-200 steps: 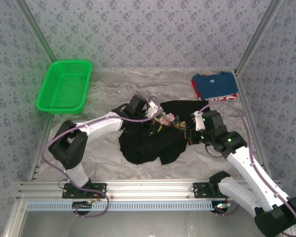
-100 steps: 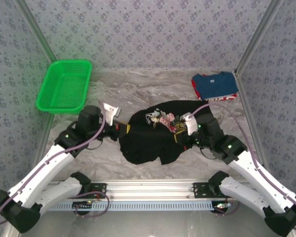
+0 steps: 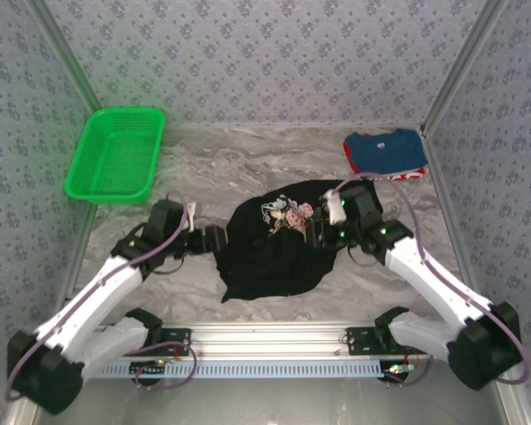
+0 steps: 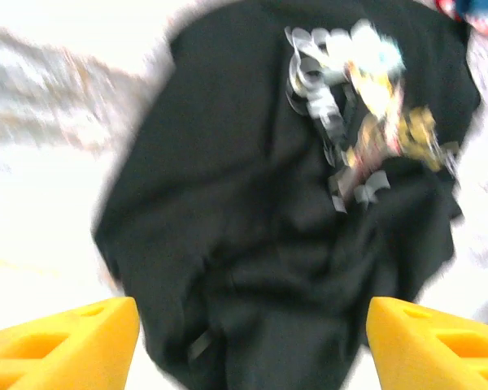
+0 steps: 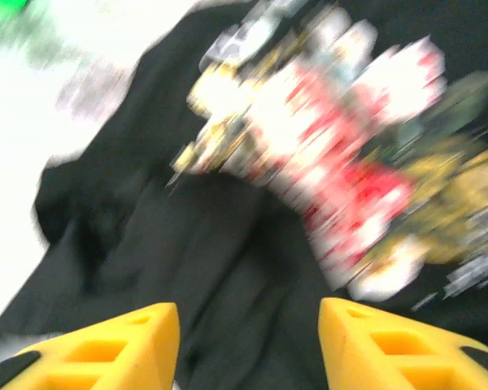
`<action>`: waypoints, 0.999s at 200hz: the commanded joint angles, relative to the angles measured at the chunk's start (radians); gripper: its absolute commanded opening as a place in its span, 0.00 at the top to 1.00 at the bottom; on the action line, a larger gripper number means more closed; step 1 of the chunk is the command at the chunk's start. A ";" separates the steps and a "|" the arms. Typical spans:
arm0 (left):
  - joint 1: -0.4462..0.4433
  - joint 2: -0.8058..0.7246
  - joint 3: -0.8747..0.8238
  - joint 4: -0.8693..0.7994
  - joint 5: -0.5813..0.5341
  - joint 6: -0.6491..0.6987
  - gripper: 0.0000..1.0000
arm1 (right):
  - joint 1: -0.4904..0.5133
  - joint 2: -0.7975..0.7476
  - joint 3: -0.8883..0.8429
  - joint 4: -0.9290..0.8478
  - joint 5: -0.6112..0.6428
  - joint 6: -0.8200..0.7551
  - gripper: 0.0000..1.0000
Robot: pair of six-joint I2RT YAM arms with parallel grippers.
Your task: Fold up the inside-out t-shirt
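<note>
Marble counter [image 3: 212,168]: t-shirt [image 3: 274,257] lying bunched, print [image 3: 288,215] showing. I am watching left fingers [image 4: 65,333] and right fingers [image 5: 106,345] just spreading, pinching nothing; regrasp probably coming.

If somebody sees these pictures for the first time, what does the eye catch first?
The crumpled black fabric t-shirt in the middle of the marbled table, its multicoloured print patch showing, draws the eye first. The left gripper and the right gripper flank it, both open. Then come the bright green plastic basket at far left and the folded blue shirt with red trim at far right.
</note>
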 commanded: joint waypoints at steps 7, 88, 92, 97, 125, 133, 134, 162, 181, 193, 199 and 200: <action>0.023 0.336 0.156 0.159 -0.097 0.067 0.25 | -0.121 0.233 0.111 0.130 0.234 -0.007 0.44; 0.002 0.882 0.546 0.158 0.046 0.206 0.22 | -0.168 0.868 0.566 0.028 0.274 -0.043 0.27; 0.001 0.896 0.554 0.156 0.047 0.206 0.23 | -0.166 0.886 0.574 0.024 0.270 -0.043 0.27; 0.001 0.913 0.565 0.151 0.046 0.206 0.23 | -0.164 0.905 0.589 0.017 0.268 -0.043 0.27; 0.001 0.991 0.606 0.166 0.109 0.196 0.37 | -0.151 0.973 0.623 -0.026 0.246 -0.028 0.43; 0.003 1.003 0.607 0.183 0.128 0.184 0.45 | -0.151 0.974 0.618 -0.010 0.240 -0.019 0.53; 0.002 1.004 0.608 0.186 0.130 0.184 0.46 | -0.151 0.974 0.617 -0.008 0.239 -0.016 0.54; 0.025 1.033 0.681 0.202 0.195 0.182 0.85 | -0.160 0.986 0.676 0.020 0.242 -0.014 0.91; 0.076 1.012 0.762 0.191 0.193 0.177 1.00 | -0.168 0.968 0.769 0.028 0.235 -0.035 1.00; 0.109 0.962 0.811 0.185 0.190 0.180 1.00 | -0.169 0.924 0.823 0.029 0.247 -0.058 1.00; 0.124 0.929 0.839 0.184 0.188 0.182 1.00 | -0.169 0.890 0.847 0.032 0.253 -0.071 1.00; 0.127 0.923 0.842 0.183 0.186 0.183 1.00 | -0.169 0.884 0.850 0.033 0.253 -0.073 1.00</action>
